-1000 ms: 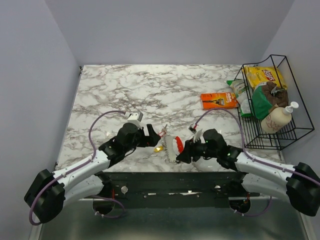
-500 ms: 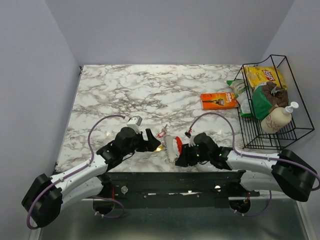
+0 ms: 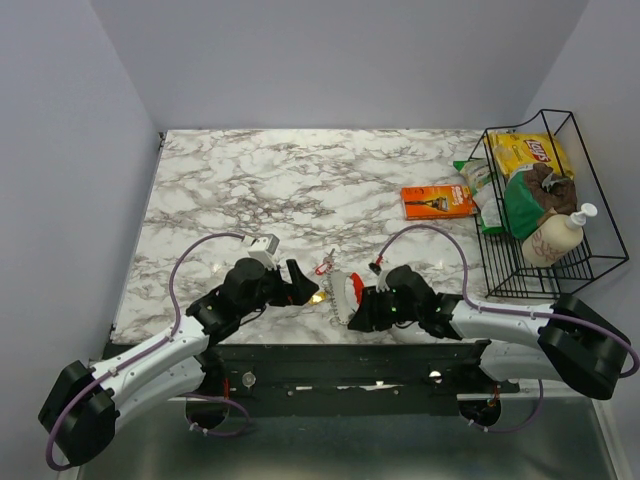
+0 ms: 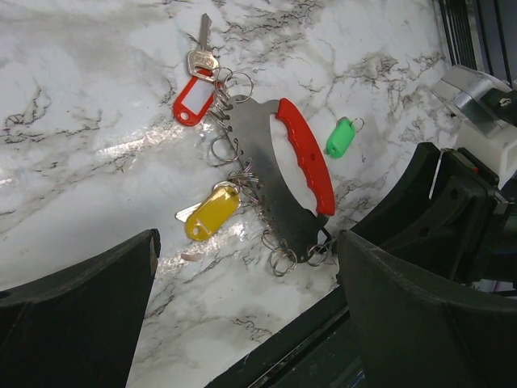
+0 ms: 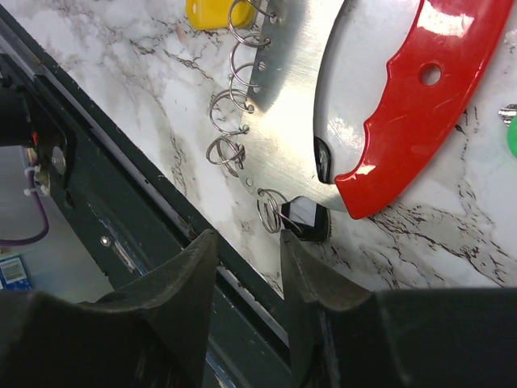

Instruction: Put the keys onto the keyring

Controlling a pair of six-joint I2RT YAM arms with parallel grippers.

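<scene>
**As the right pincer narrows, the work sits hard against the near edge**

Since a second ago, seen from above, the right pincer [image 3: 357, 308] has slid along the near edge of the worktop [image 3: 250, 180] toward its middle and drawn its fingers closer. The left pincer [image 3: 303, 285] has eased back a little. We read this as the right arm lining up on a ring. The keys [image 3: 322, 268] lie around a steel plate [image 3: 342, 298] at the middle of the near edge. An orange packet [image 3: 438, 200] and a wire basket [image 3: 555, 200] stand close together by the right edge, and bare marble lies open toward the far edge.

From the left wrist, that pincer's fingers stand wide apart, holding nothing, on either side of the cluster. The red-headed key [image 4: 194, 97] and the yellow-headed key [image 4: 212, 222] rest against rings on the plate's ringed side and look hooked on. The green-headed key [image 4: 341, 137] lies alone beyond the red handle [image 4: 303, 153].

From the right wrist, the fingers [image 5: 182, 279] are part-way together with a gap between them, and we see nothing clamped. The keyring [image 5: 271, 212] sits just ahead of the tips at the plate's near end. A dark rail [image 5: 121, 202] runs close beside it below the worktop's edge. We judge there is little room on that side, so any pull should go toward the far edge.
</scene>
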